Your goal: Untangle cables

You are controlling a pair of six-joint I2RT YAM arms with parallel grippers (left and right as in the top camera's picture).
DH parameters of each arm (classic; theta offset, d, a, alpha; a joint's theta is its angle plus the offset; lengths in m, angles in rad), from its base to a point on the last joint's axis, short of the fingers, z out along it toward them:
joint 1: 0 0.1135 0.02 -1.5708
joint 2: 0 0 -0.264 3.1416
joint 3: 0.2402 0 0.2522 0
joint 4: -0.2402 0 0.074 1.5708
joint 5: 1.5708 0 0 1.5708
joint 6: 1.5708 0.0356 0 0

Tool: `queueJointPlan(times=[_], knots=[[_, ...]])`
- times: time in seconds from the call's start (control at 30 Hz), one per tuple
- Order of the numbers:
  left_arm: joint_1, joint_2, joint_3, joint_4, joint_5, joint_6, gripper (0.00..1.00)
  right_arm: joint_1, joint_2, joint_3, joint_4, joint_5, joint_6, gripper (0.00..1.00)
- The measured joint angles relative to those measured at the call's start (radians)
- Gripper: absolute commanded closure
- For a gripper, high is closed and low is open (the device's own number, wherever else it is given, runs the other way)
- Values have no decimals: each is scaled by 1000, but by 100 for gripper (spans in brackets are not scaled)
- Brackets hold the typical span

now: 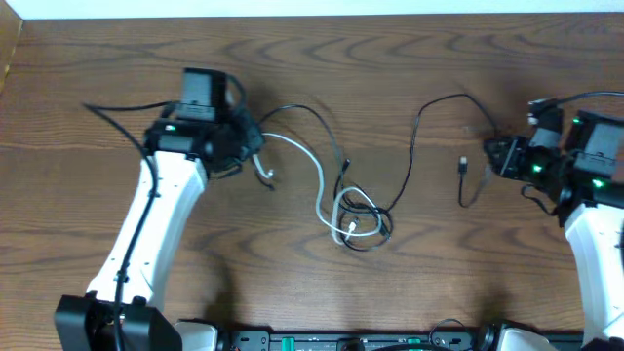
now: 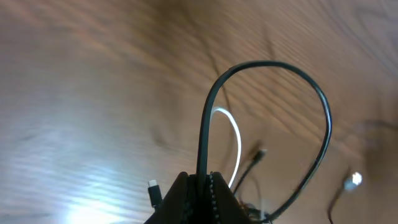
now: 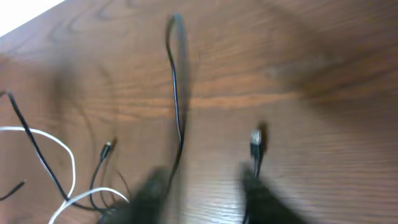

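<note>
The black cable and the white cable cross in a tangle at mid-table. My left gripper is shut on the black cable, which loops up from the jaws in the left wrist view. The white cable curves just behind it. My right gripper is open; its blurred fingers straddle bare wood. The black cable runs by its left finger. A black plug end lies by its right finger.
A small plug lies beside my left fingers. Another plug end lies left of my right gripper. The wooden table stretches wide to the back. Thick black arm cables trail off the left arm.
</note>
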Motion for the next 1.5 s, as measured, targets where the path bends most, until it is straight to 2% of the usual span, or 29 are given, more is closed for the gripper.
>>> queueJointPlan(times=[0.13, 0.3, 0.37, 0.47, 0.63, 0.87, 1.17, 1.37, 1.5], knots=[[-77, 0, 0, 43, 20, -2, 92, 26, 11, 0, -2, 46, 11, 35], [-111, 0, 0, 74, 47, -2, 93, 48, 11, 0, -50, 64, 13, 35], [-113, 0, 0, 84, 58, -2, 93, 74, 11, 0, -80, 66, 10, 1], [-113, 0, 0, 103, 68, -2, 93, 121, 11, 0, -91, 84, -22, 1], [-113, 0, 0, 150, 71, 21, 93, 206, 7, 1, -17, 188, -45, 1], [-103, -5, 0, 351, 74, 64, 92, 220, 3, 45, -7, 206, -52, 1], [-29, -83, 0, 567, 74, 82, 93, 220, 1, 74, 79, 72, -127, 1], [15, -112, 0, 584, 104, 81, 92, 229, -5, 157, 98, -115, -172, 1], [14, -112, 0, 584, 165, 82, 92, 296, -12, 170, 63, -184, -185, 1]])
